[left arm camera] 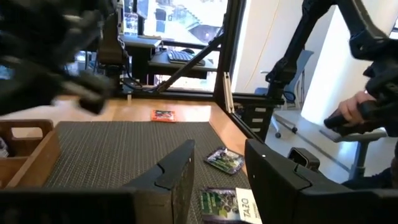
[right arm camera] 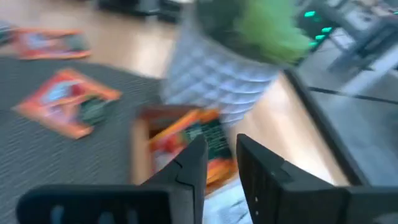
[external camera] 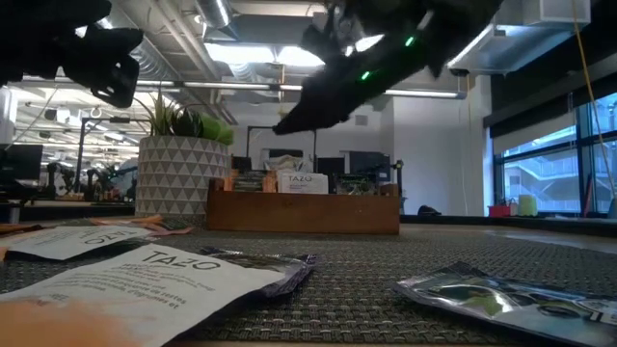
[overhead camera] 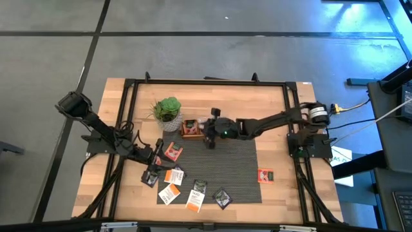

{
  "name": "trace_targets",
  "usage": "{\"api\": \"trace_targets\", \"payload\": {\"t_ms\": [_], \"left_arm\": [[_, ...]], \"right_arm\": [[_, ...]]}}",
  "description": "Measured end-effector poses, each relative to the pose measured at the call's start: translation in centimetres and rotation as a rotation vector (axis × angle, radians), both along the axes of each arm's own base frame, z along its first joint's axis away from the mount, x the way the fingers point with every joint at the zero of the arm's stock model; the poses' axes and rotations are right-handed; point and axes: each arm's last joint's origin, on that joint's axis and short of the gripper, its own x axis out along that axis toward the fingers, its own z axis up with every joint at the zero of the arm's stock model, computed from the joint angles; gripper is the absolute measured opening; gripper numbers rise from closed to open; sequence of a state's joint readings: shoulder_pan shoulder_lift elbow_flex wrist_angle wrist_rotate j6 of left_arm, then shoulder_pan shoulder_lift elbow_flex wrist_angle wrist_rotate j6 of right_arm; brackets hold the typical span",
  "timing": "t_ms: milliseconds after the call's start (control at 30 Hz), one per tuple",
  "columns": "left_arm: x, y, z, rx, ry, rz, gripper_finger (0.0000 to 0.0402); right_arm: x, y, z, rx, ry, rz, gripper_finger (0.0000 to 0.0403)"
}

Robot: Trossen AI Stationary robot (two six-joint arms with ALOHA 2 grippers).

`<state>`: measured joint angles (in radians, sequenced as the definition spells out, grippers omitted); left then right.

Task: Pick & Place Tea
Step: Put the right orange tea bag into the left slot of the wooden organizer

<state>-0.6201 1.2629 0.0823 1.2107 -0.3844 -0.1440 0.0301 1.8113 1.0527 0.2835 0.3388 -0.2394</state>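
Tea sachets lie flat on the dark mat: orange ones (overhead camera: pixel 172 152) (overhead camera: pixel 265 175), white ones (overhead camera: pixel 168 193) (overhead camera: pixel 195 201) and dark ones (overhead camera: pixel 222 198). More sachets stand in the wooden tray (overhead camera: pixel 192 129) (right arm camera: pixel 168 146). My right gripper (overhead camera: pixel 209 138) (right arm camera: pixel 221 168) hovers over the tray's middle, open by a narrow gap, with nothing between its fingers. My left gripper (overhead camera: pixel 153 173) (left arm camera: pixel 217 180) is open and empty, well above the sachets at the mat's near left, with dark sachets (left arm camera: pixel 224 160) just beyond its fingers.
A green plant in a white patterned pot (overhead camera: pixel 167 113) (external camera: pixel 178 173) stands just left of the tray. The black frame (overhead camera: pixel 206 82) rims the wooden table. A person's hand (left arm camera: pixel 351 109) shows beyond the table's near side. Bare mat (overhead camera: pixel 238 167) lies between the sachet cluster and the lone orange sachet.
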Motion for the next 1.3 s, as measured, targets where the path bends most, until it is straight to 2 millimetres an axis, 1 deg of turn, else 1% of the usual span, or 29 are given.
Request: {"api": "trace_targets", "payload": {"t_ms": [100, 167, 233, 333, 433, 633, 733, 833, 933, 1067, 1200, 1300], "left_arm": [[0.5, -0.3, 0.3, 0.026, 0.009, 0.002, 0.0139], [1.0, -0.6, 0.5, 0.062, 0.026, 0.027, 0.0140], [1.7, -0.8, 0.8, 0.098, 0.059, 0.079, 0.0141], [3.1, -0.9, 1.4, 0.127, 0.117, 0.098, 0.0140], [4.7, -1.0, 2.4, 0.132, 0.168, 0.083, 0.0138], [7.5, -1.0, 4.2, 0.166, 0.222, 0.089, 0.0141], [9.0, -1.1, 4.2, 0.190, 0.232, 0.065, 0.0139], [10.6, -1.1, 3.6, 0.193, 0.264, 0.068, 0.0137], [12.0, -1.1, 2.8, 0.200, 0.297, 0.075, 0.0137], [13.8, -1.3, 2.5, 0.195, 0.312, 0.042, 0.0136], [15.0, -1.5, 2.5, 0.216, 0.305, 0.005, 0.0138], [15.4, -1.5, 2.8, 0.228, 0.291, -0.012, 0.0139]], "right_arm": [[-1.5, 1.6, 0.6, 0.090, 0.081, 0.083, 0.0089], [-2.6, 2.4, 0.6, 0.173, 0.105, 0.156, 0.0087], [-4.0, 3.1, 0.1, 0.243, 0.135, 0.205, 0.0085], [-6.2, 3.8, -0.2, 0.311, 0.145, 0.206, 0.0084], [-8.3, 4.6, 0.0, 0.371, 0.129, 0.200, 0.0084], [-11.4, 6.7, 1.1, 0.471, 0.129, 0.219, 0.0084], [-12.7, 7.7, 1.4, 0.495, 0.158, 0.180, 0.0084], [-13.8, 8.6, 1.3, 0.546, 0.206, 0.125, 0.0084], [-14.9, 9.2, 0.8, 0.611, 0.289, 0.045, 0.0084], [-16.9, 10.0, -0.3, 0.705, 0.445, -0.122, 0.0084], [-18.7, 10.7, -1.1, 0.747, 0.551, -0.282, 0.0084], [-19.6, 11.0, -1.7, 0.804, 0.570, -0.382, 0.0088]]}}
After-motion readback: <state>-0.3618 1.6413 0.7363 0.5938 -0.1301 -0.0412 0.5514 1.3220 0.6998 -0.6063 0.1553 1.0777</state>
